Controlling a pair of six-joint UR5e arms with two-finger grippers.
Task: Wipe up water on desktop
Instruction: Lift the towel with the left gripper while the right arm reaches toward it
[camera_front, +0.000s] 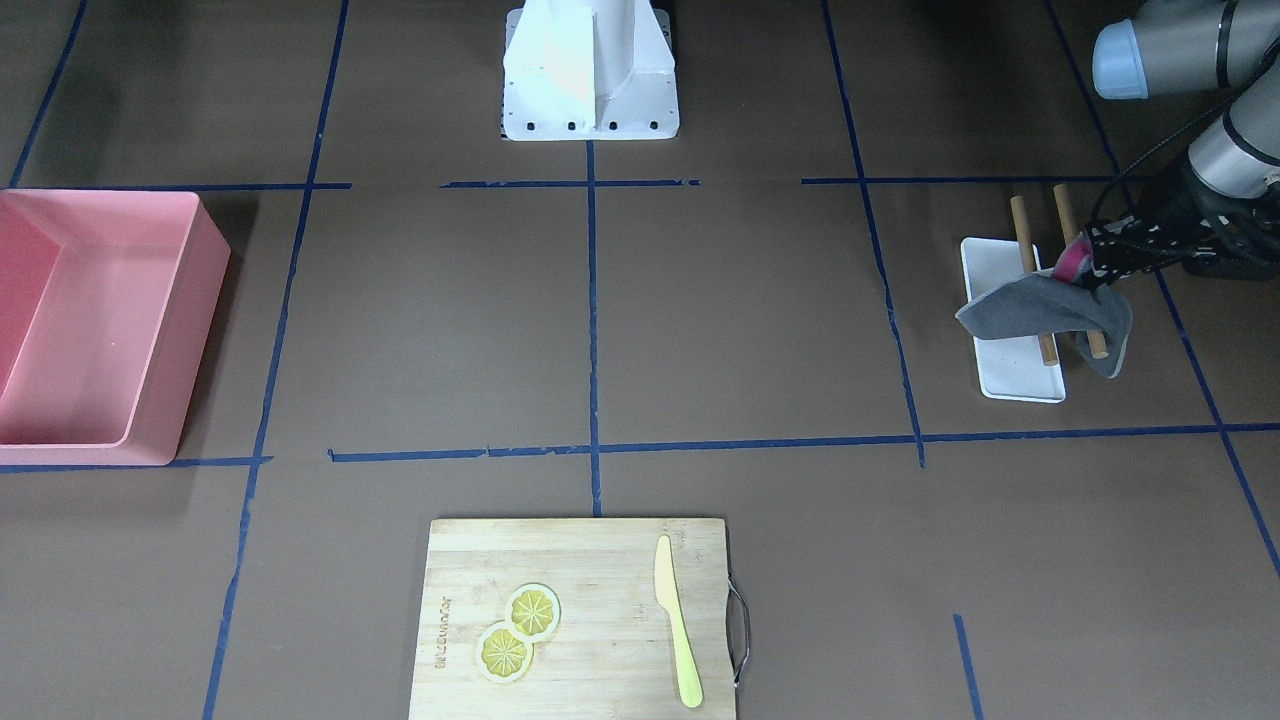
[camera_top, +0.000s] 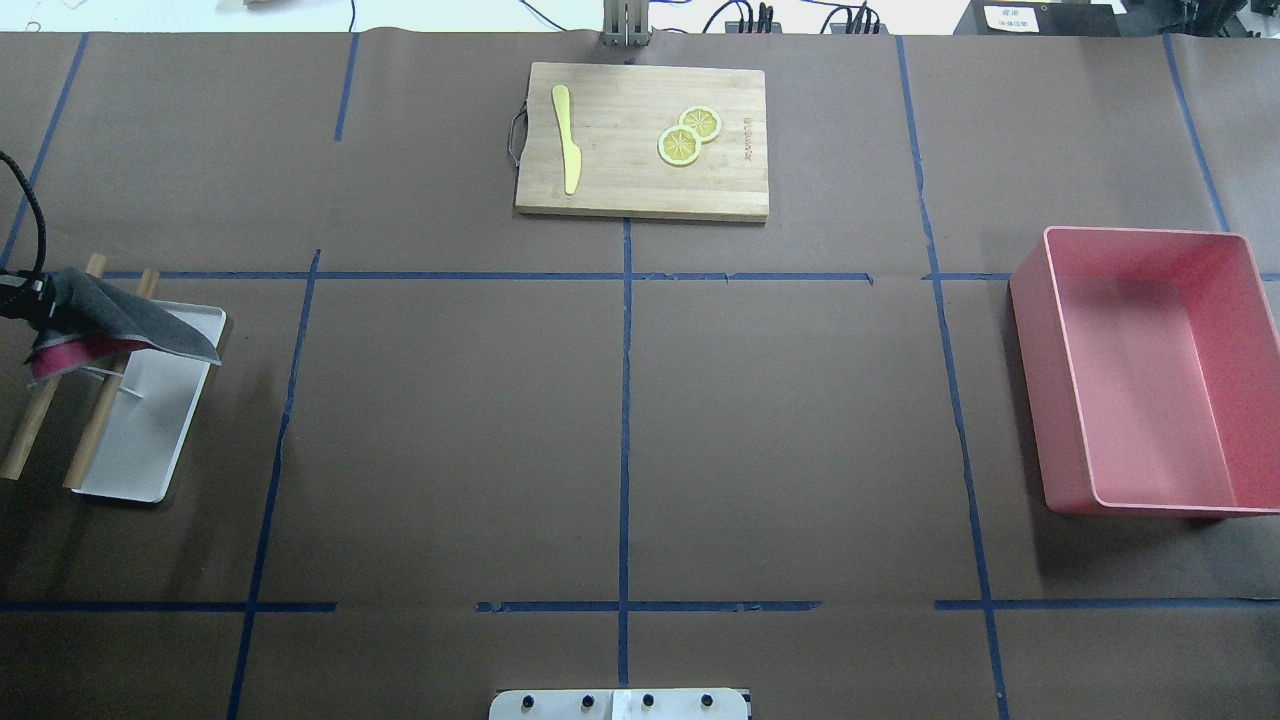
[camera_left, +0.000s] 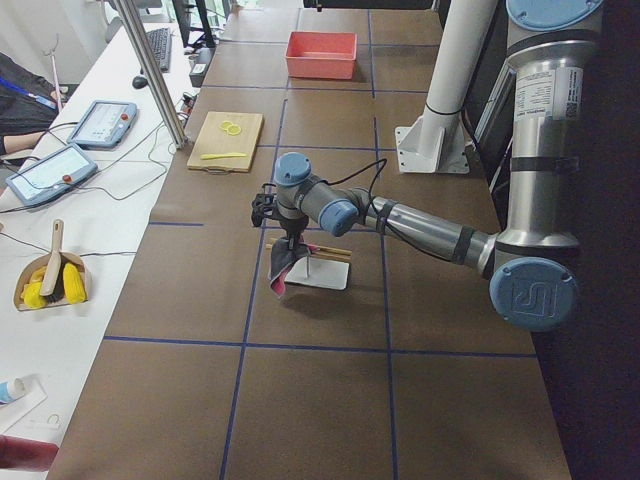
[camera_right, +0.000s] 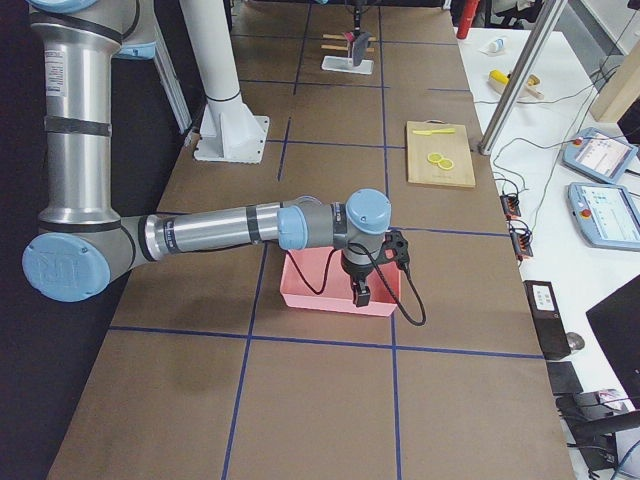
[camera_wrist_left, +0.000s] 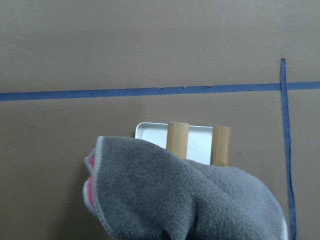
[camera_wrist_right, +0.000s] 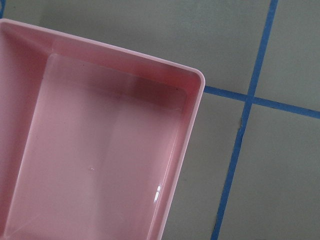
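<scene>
The desktop (camera_front: 750, 320) is a dark-brown surface with blue tape lines; I can make out no water on it. My left gripper (camera_front: 1100, 262) is shut on a grey cloth (camera_front: 1040, 312) with a pink underside. It holds the cloth up over a small white tray (camera_front: 1020, 375) that has two wooden rods (camera_front: 1030, 262) across it. The cloth also shows at the left edge of the overhead view (camera_top: 120, 318) and in the left wrist view (camera_wrist_left: 185, 200). My right gripper (camera_right: 360, 293) hangs over a pink bin (camera_right: 335, 285); I cannot tell if it is open or shut.
The pink bin (camera_top: 1150, 370) stands on the robot's right side. A wooden cutting board (camera_top: 642, 140) with a yellow knife (camera_top: 566, 138) and two lemon slices (camera_top: 688, 135) lies at the far middle. The white robot base (camera_front: 590, 70) is at the near edge.
</scene>
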